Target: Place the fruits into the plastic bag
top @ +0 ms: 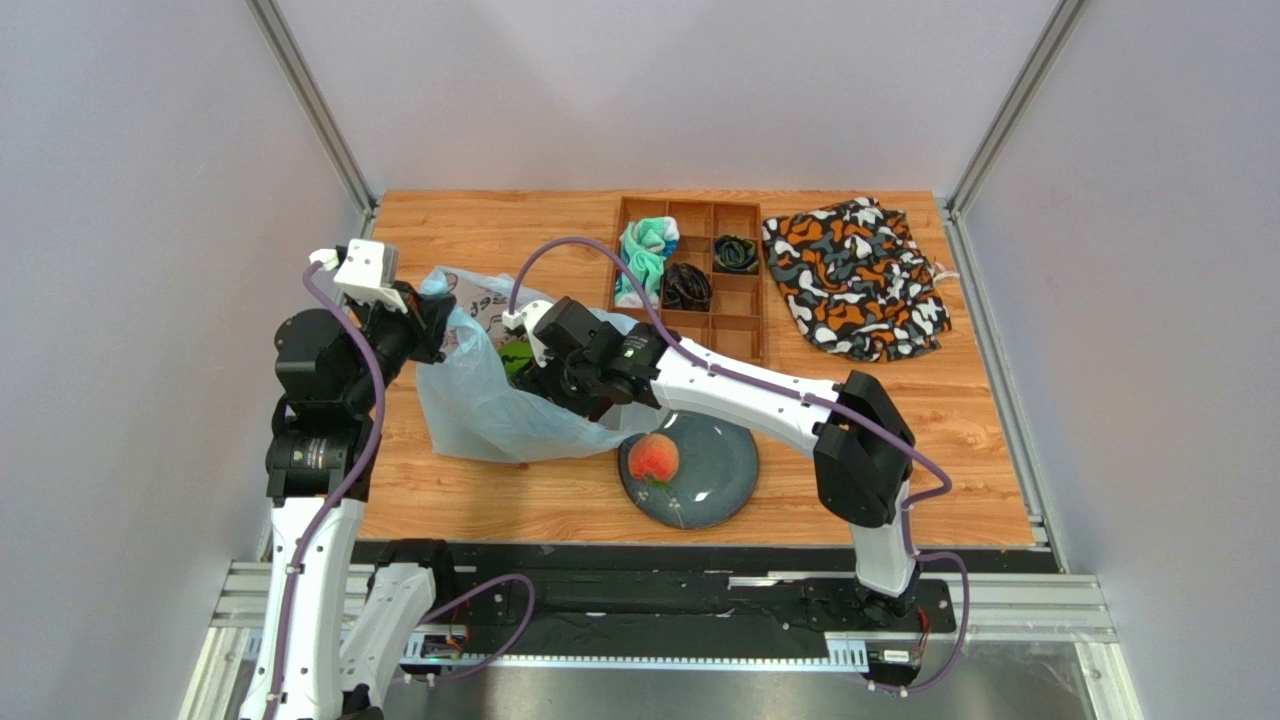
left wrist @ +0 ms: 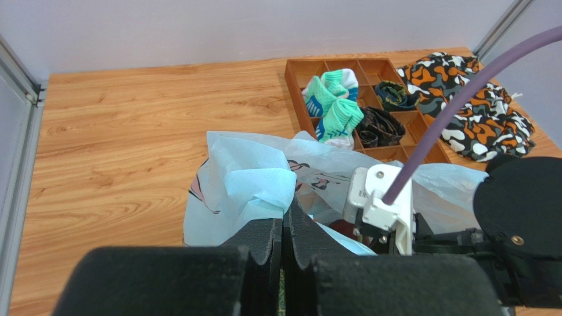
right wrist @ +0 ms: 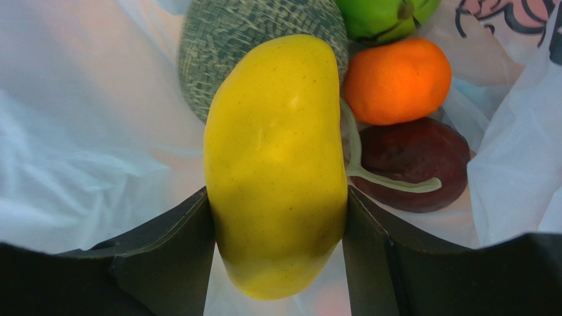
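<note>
The pale blue plastic bag (top: pixel 481 405) lies at the table's left. My left gripper (left wrist: pixel 285 224) is shut on the bag's rim (left wrist: pixel 254 187) and holds it up; in the top view it (top: pixel 436 318) is at the bag's upper left. My right gripper (right wrist: pixel 278 224) reaches into the bag's mouth, shut on the yellow mango (right wrist: pixel 277 164). Beyond the mango, inside the bag, lie the netted melon (right wrist: pixel 244 39), the orange (right wrist: pixel 398 80), the dark red fruit (right wrist: pixel 422 158) and the green bumpy fruit (right wrist: pixel 379 16). The peach (top: pixel 652 461) sits on a grey plate (top: pixel 724 483), right of the bag.
A wooden divided tray (top: pixel 736 318) with rolled cloth bundles (top: pixel 649 248) stands at the back centre. An orange, black and white patterned cloth (top: pixel 857 278) lies at the back right. Grey walls with metal rails close in the table's sides.
</note>
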Motion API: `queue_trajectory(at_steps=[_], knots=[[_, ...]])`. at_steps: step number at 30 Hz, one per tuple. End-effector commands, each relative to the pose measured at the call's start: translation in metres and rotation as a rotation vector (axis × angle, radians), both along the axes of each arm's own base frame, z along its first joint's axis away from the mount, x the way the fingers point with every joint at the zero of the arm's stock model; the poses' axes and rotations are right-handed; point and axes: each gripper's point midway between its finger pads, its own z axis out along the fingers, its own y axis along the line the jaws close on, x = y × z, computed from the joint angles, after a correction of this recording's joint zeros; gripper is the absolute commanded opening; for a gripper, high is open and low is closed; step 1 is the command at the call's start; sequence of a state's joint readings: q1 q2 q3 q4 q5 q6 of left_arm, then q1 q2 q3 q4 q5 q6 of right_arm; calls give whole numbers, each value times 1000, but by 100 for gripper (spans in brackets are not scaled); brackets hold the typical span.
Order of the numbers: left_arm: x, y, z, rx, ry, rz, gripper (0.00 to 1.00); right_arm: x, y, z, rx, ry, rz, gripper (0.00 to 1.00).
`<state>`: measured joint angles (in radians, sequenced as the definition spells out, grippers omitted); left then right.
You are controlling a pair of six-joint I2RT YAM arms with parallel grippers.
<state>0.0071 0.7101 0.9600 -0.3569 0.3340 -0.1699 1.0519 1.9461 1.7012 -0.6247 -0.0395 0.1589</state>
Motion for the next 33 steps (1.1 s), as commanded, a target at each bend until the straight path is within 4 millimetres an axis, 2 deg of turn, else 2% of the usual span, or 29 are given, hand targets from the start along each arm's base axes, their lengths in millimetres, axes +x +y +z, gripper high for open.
queue_trajectory(at_steps=[1,6,7,8,12,17,23,27,28,29,31,33], knots=[[0,-1,7,-3,-23,-3,0,26,-11,5,-3,-13,-86,41],[0,-1,7,-3,-23,-3,0,35,-17,-4,-17,-3,-104,49],[-1,-1,8,-2,-24,-3,0,35,-18,-8,-26,2,-104,53],[-1,-1,6,0,-21,-3,0,36,-17,-8,-22,4,-101,64],[0,0,7,-1,-22,2,0,35,-17,-11,-28,20,-93,79],[0,-1,7,-1,-22,-1,0,36,-17,-9,-22,20,-89,83],[-1,0,7,-1,-24,0,0,35,-15,-6,-4,27,-81,83],[-1,-1,7,-1,-24,-1,0,29,-10,9,48,32,-45,81],[0,0,7,-1,-22,0,0,26,-8,21,78,22,-22,81],[-1,0,7,-1,-24,0,0,19,-6,24,100,39,9,80],[-1,0,7,-1,-24,0,0,14,-3,52,173,16,30,79],[-1,0,7,-1,-22,0,0,10,-2,68,217,6,53,79]])
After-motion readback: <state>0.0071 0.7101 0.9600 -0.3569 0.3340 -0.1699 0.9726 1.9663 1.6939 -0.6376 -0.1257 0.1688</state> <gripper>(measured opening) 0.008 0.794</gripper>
